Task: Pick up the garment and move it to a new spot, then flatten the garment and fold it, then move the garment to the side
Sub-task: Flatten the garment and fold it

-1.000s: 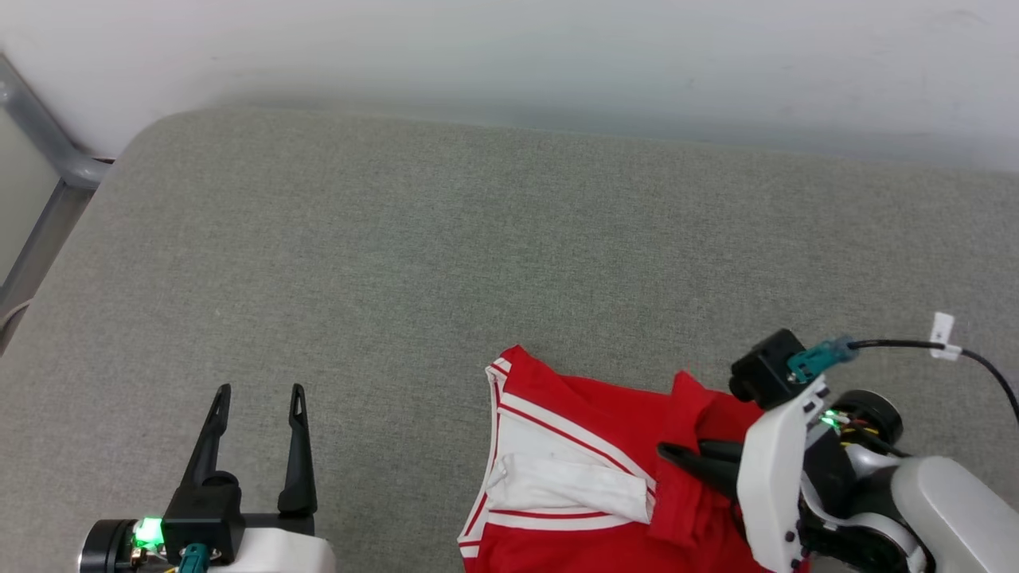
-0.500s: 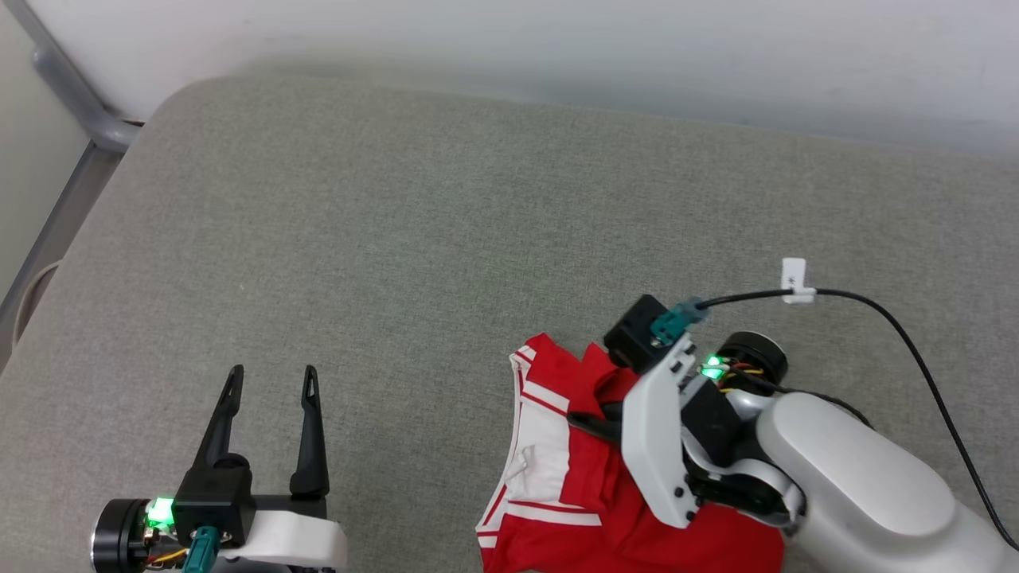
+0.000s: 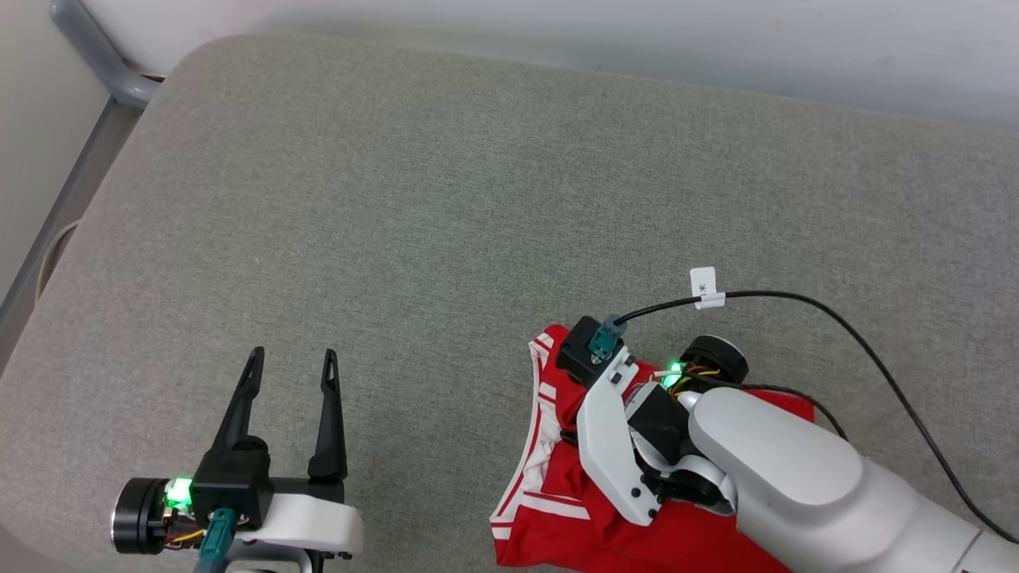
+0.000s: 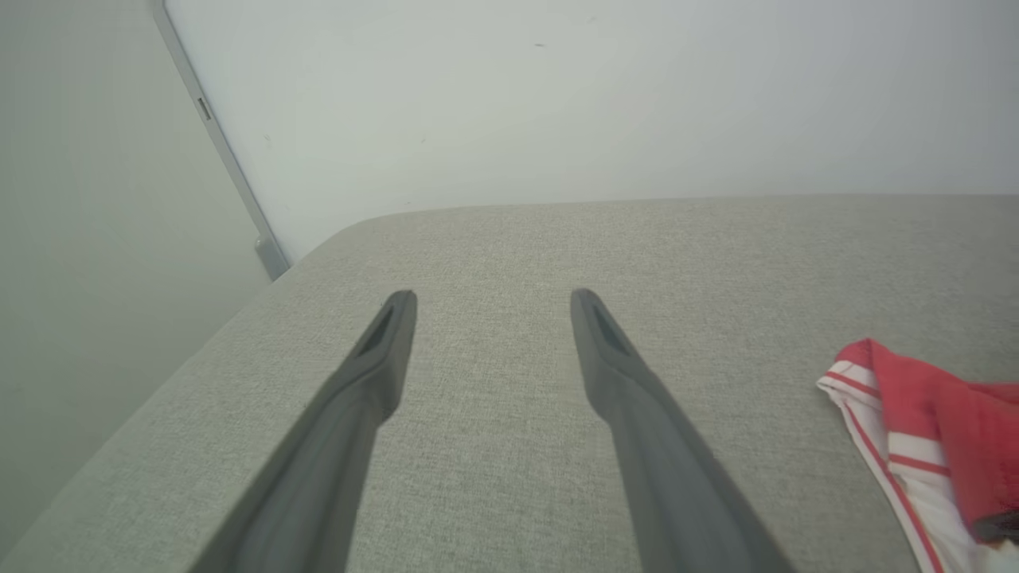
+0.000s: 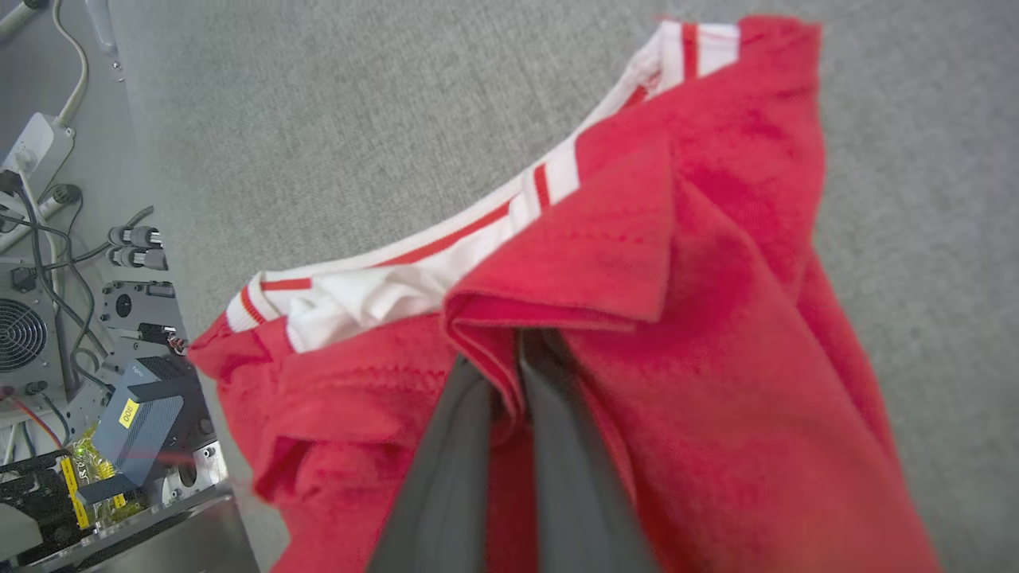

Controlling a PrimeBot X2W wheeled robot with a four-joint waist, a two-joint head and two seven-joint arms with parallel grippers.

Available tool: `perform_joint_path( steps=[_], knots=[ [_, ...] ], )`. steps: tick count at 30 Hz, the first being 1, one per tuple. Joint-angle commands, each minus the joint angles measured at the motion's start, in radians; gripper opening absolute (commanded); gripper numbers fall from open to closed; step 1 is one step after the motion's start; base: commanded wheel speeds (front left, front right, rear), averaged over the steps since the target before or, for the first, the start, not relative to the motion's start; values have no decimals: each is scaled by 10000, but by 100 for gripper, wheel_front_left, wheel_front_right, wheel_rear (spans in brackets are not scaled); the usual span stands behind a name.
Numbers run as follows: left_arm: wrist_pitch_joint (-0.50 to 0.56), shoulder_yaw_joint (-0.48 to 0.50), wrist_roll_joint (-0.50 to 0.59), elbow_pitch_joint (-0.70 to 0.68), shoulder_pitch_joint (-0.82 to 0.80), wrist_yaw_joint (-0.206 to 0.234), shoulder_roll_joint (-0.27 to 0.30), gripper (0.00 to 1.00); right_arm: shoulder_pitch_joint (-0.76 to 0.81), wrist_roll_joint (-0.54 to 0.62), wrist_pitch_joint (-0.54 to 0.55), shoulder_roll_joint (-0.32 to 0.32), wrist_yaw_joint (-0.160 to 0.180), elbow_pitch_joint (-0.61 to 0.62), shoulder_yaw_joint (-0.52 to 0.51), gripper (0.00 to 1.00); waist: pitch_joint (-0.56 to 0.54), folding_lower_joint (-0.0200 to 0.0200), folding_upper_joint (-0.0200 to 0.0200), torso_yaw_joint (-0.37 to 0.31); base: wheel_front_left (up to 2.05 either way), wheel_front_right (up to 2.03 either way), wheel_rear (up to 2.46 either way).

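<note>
The garment (image 3: 605, 533), red with white, red-striped trim, lies bunched on the grey padded surface (image 3: 446, 207) at the lower right of the head view. My right gripper (image 3: 568, 436) is shut on a red fold of it, and the wrist covers most of the fingers there. In the right wrist view the two fingers of the right gripper (image 5: 513, 358) pinch that fold of the garment (image 5: 716, 239), which hangs over them. My left gripper (image 3: 293, 354) stands open and holds nothing at the lower left, well apart from the cloth. In the left wrist view the left gripper (image 4: 491, 296) points across bare surface, with the garment's (image 4: 915, 414) edge at the right.
A white wall (image 3: 557, 32) backs the surface and a grey metal frame (image 3: 95, 56) runs along its left side. A black cable with a white tag (image 3: 702, 286) arcs from my right wrist. Electronics and cables (image 5: 72, 318) sit beyond the surface's edge in the right wrist view.
My right gripper has carried its red fold leftward over the garment, covering most of the white sleeve. The head view itself has shifted. The left gripper stays open.
</note>
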State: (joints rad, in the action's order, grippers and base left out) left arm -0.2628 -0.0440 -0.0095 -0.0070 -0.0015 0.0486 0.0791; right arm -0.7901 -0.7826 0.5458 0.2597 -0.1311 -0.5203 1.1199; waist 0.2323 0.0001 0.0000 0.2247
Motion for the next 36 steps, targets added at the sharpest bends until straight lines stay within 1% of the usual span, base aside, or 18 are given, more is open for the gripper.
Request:
perform_joint_path(
  steps=[1,5,6,7,8,13,17,21,24,27,31,32,34,36],
  knots=[
    [-25,-19,48,44,-104,-28,-16,100,29,-102,9,-30,9,-415,314,0,7,-1,0,-7,0,0,0],
    [-25,-22,57,102,-80,-16,-2,100,127,-447,-360,-105,9,-767,551,0,-112,-1,0,-93,0,0,0],
    [-25,-23,64,117,-52,-18,12,100,100,-528,-527,-75,9,-766,572,16,-173,-1,0,-121,0,0,0],
    [-25,-18,64,124,-11,-21,32,100,73,-593,-716,-21,9,-723,593,44,-236,-1,0,-152,0,0,0],
    [-25,-18,69,139,37,-25,49,100,71,-683,-913,49,10,-636,582,100,-314,-1,0,-187,0,0,0],
    [-25,12,97,106,238,-3,167,100,117,-725,-2180,541,9,160,422,100,-687,-1,0,-407,0,0,0],
    [-25,18,127,66,455,39,245,100,370,-469,-3191,1135,9,837,-69,100,-945,-1,0,-665,0,0,0],
    [-25,46,118,25,623,103,278,100,743,211,-4146,1725,10,1220,-930,100,-1119,-1,0,-949,0,0,0],
    [-25,51,112,26,727,132,294,100,1265,804,-4905,1865,9,1194,-1952,100,-1248,-1,0,-1156,0,0,0],
    [-25,58,112,52,786,196,315,100,1808,1639,-5734,1866,10,1051,-3273,100,-1374,-1,0,-1349,0,0,0],
    [-25,96,82,66,855,237,350,100,2805,2851,-6616,1448,9,950,-5210,100,-1582,-1,0,-1576,0,0,0],
    [-25,96,82,66,855,237,350,100,2805,2851,-6616,1448,9,950,-5210,100,-1582,-1,0,-1576,0,0,0],
    [-25,108,71,55,933,282,356,100,3307,3523,-6975,1176,9,1045,-6220,100,-1668,-1,0,-1682,0,0,0],
    [-25,131,49,29,994,310,370,100,3855,4170,-7258,774,9,1236,-7179,100,-1754,-1,0,-1797,0,0,0]
  ],
)
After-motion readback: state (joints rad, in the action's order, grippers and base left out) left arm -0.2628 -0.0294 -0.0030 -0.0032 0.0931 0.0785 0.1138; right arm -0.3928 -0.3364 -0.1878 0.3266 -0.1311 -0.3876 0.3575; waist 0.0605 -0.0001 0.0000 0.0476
